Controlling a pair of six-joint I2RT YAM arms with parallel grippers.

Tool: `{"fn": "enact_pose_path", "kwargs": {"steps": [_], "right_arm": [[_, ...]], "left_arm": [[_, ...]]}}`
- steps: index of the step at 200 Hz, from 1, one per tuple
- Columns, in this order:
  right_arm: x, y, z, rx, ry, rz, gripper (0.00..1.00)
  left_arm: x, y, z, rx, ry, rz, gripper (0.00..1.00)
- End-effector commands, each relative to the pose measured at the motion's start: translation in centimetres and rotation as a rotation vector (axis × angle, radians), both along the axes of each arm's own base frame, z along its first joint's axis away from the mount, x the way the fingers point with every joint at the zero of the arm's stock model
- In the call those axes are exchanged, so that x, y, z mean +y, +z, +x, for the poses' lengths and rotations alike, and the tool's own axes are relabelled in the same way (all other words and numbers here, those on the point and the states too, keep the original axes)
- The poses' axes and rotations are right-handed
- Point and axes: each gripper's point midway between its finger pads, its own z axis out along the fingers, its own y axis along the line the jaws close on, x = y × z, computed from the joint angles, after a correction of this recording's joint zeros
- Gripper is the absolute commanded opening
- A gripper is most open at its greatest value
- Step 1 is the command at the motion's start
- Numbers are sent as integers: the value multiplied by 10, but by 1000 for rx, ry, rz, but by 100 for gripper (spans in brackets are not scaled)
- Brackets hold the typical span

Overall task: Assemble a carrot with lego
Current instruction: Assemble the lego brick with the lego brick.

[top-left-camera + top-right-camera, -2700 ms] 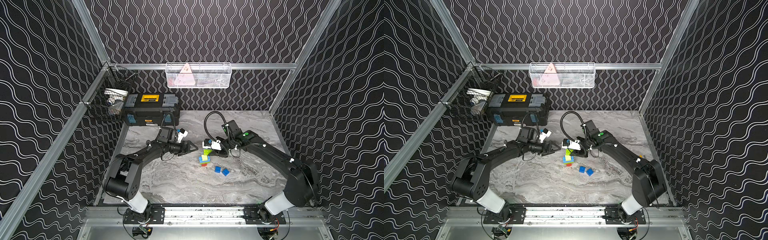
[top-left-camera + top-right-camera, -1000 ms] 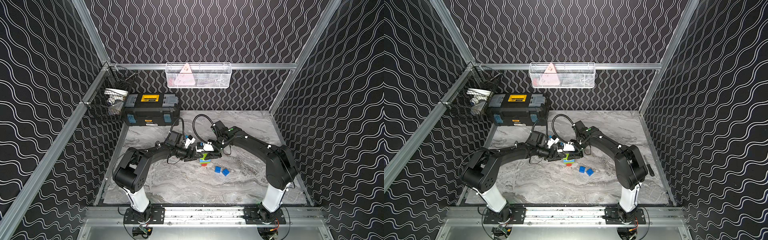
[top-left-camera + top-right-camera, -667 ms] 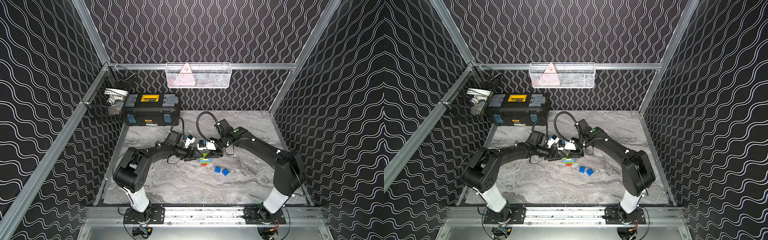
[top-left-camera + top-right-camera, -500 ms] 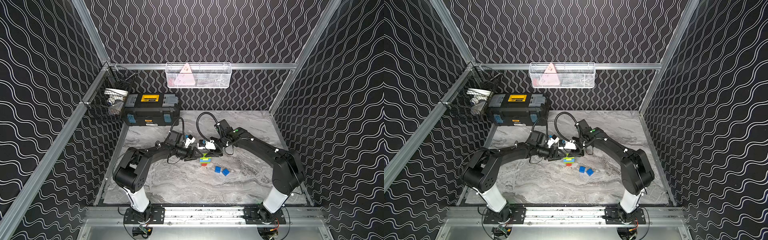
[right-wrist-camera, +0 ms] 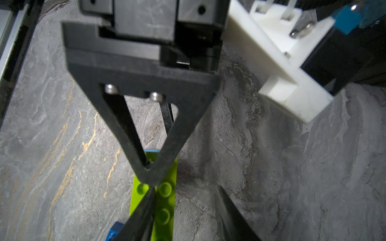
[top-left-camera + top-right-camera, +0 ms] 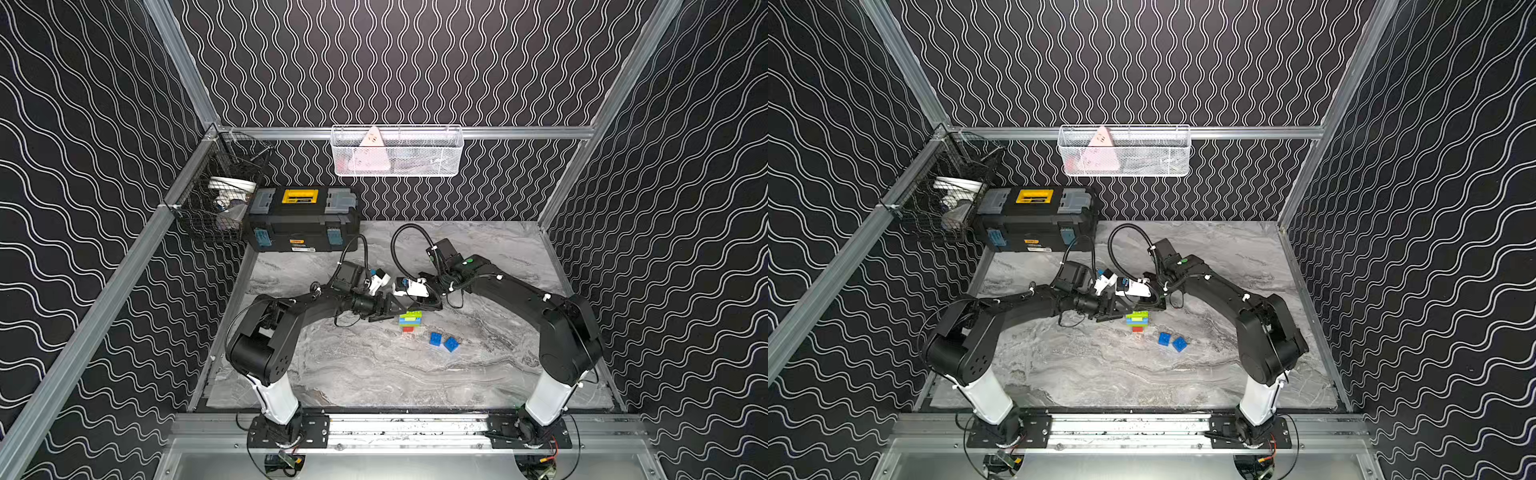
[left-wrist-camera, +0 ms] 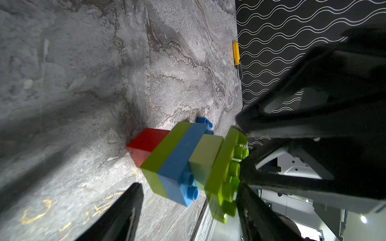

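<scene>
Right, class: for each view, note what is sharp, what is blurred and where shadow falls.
Left wrist view: the carrot is fairly sharp, the near finger blurred, shadow beside its red tip. Right wrist view: the white mount blurred, the lime green brick clearer. Both top views: evenly lit, sharp.

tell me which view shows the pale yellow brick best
Left wrist view: the pale yellow brick shows close up, between the light blue brick and the top lime green brick. In both top views the stack is too small to tell. The right wrist view hides it under that lime green brick.
</scene>
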Motion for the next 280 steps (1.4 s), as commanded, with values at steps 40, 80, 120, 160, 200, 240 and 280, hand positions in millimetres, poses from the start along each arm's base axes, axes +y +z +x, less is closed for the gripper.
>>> {"fn": "enact_pose_path", "kwargs": {"steps": [40, 80, 120, 160, 200, 240, 280], "right_arm": [[-19, -27, -7, 24, 8, -125, 46], [-31, -47, -16, 55, 19, -197, 46], [-32, -51, -19, 60, 8, -192, 46], [-11, -12, -9, 8, 12, -45, 46], [-4, 7, -4, -23, 19, 2, 47], [5, 67, -8, -84, 7, 206, 49], [-59, 60, -39, -75, -159, 214, 45]], "left_arm": [[-1, -1, 1, -17, -8, -3, 73], [2, -11, -4, 3, -13, 21, 70], [1, -6, -3, -1, -11, 11, 72], [-5, 14, 2, -24, -10, -23, 76], [-9, 34, 4, -76, -24, -37, 80], [-8, 31, 1, -88, -26, -27, 80], [-1, 32, 0, -161, -24, 3, 79]]}}
